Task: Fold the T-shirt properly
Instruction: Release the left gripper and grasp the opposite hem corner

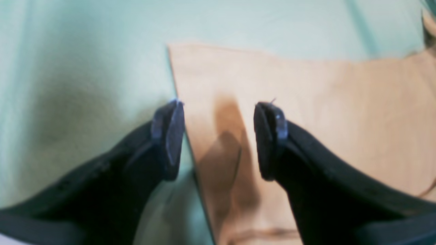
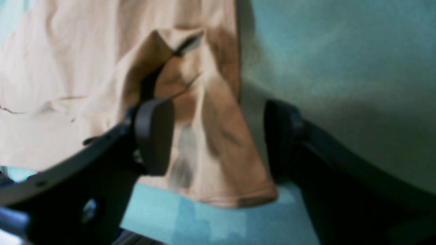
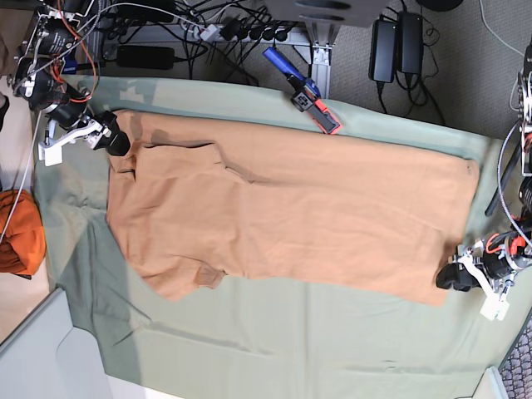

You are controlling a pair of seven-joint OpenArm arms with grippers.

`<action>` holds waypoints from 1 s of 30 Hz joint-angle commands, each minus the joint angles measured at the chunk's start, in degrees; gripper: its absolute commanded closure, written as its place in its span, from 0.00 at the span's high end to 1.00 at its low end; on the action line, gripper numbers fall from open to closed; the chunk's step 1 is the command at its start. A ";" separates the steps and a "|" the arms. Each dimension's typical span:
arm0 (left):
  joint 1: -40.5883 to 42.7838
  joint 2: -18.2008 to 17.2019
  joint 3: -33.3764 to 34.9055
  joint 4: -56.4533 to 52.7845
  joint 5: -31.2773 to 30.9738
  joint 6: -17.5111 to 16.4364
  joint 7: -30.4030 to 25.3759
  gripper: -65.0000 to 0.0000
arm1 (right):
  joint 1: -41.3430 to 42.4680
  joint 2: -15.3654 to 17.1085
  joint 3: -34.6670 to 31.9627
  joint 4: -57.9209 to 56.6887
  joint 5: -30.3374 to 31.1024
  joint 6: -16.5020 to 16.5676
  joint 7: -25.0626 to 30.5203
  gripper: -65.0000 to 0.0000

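At the left wrist we see the left tool (image 1: 219, 139) part open, empty, over a corner of one T-shirt (image 1: 306, 112) on the green cloth (image 1: 85, 68). At the right wrist, the right tool (image 2: 218, 136) gapes empty, straddling one sleeve (image 2: 218, 153). From the base, we count two tools at opposite ends of the shirt spread on the counter.

A big sage green cloth (image 3: 249, 332) covers the table, and the plain light orange-tan cotton T-shirt (image 3: 291, 216) lies spread flat on it.

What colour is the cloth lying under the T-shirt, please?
Sage green cloth, plain; the base view shows it best.
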State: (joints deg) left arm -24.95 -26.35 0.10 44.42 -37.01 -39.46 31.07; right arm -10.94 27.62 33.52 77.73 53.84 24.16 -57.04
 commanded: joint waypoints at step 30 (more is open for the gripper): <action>-2.34 4.13 -0.33 -0.50 -8.59 -0.54 4.42 0.20 | -0.02 1.09 0.37 0.17 -2.21 5.66 -0.83 0.67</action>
State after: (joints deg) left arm -25.58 -21.58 -0.01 43.07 -44.47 -39.44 36.21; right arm -10.92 27.59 33.52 77.73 53.56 24.18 -57.06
